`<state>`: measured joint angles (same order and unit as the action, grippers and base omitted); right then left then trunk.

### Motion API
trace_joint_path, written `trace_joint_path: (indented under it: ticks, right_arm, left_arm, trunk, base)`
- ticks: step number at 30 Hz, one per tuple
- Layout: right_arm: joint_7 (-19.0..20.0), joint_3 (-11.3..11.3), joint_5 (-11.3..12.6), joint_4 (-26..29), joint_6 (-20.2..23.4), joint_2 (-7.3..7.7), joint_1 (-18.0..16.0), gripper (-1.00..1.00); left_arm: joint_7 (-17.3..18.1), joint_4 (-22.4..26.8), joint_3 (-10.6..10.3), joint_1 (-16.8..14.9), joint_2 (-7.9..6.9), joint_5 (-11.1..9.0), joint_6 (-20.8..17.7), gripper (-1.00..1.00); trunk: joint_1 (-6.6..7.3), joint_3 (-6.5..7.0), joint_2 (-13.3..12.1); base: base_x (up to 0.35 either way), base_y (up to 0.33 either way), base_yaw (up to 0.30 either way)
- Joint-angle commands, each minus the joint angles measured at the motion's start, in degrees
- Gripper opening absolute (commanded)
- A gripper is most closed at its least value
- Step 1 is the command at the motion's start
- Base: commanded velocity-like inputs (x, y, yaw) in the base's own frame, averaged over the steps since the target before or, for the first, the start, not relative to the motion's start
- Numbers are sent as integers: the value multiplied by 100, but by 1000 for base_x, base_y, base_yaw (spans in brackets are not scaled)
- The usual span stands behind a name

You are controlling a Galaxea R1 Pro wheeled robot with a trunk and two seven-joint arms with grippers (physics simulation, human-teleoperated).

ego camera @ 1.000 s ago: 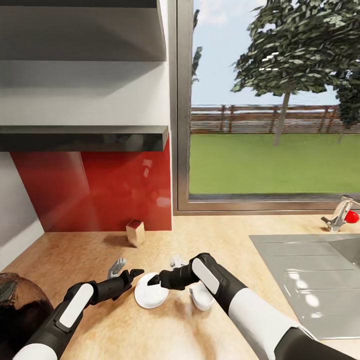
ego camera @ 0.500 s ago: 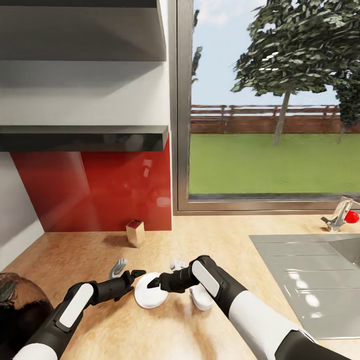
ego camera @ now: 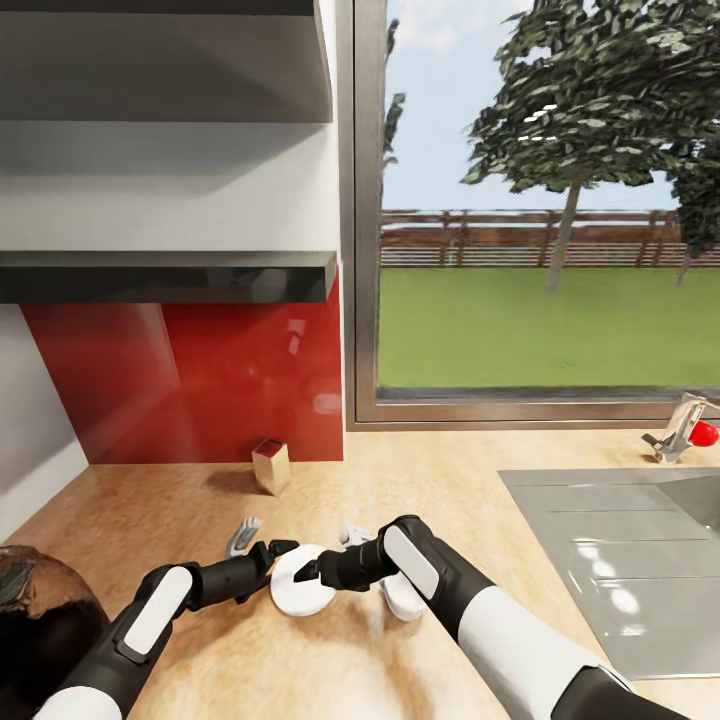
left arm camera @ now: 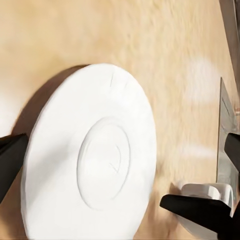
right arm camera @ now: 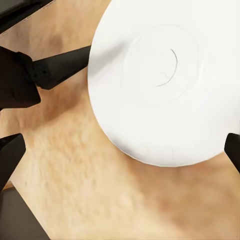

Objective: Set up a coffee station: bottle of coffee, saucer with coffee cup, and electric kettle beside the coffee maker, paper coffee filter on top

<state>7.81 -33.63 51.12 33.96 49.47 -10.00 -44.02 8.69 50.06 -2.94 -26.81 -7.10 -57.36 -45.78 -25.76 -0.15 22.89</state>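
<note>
A: Two pincers meet at one small plate. From the head view, the saucer (ego camera: 301, 580) lies flat on the light wood tabletop (ego camera: 440, 480), with the left pincer (ego camera: 277, 557) at its left edge and the right pincer (ego camera: 312, 574) at its right. The coffee cup (ego camera: 402, 593) sits just beside the right forearm, and the dark electric kettle (ego camera: 40, 610) is off at the left.

B: How will the plate handle?

A: I'd judge it stiff, light, glazed and slippery, and it would chip if dropped. The rim is the only place to take hold.

B: And the left wrist view?

A: The saucer (left arm camera: 90, 160) lies between spread black fingertips (left arm camera: 10, 155), clearly released, nothing pinched.

B: The right wrist view?

A: The saucer (right arm camera: 165, 80) again, the right arm's own fingertips (right arm camera: 10, 155) wide apart on either side of the rim, holding nothing. The left pincer (right arm camera: 50, 70) reaches in to the rim; whether it touches, I cannot tell.
</note>
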Motion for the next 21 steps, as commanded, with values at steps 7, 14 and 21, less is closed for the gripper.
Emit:
trace_joint_path:
  ticks: [7,14,21]
  right_arm:
    - [48,-3,-65,-13,10,0,-2,100]
    - [54,-3,-66,-4,10,0,-2,100]
    - [54,-3,-62,-3,10,0,-2,100]
  left_arm:
    - [18,-5,-13,0,-5,5,-12,100]
    - [19,-2,-14,0,-10,-278,-317,100]
    - [19,3,-5,-2,-11,-293,-422,100]
  trunk:
    - [-3,-3,3]
    - [-3,-3,3]
    - [-3,-3,3]
  base:
    - [0,0,0]
    - [0,0,0]
    - [0,0,0]
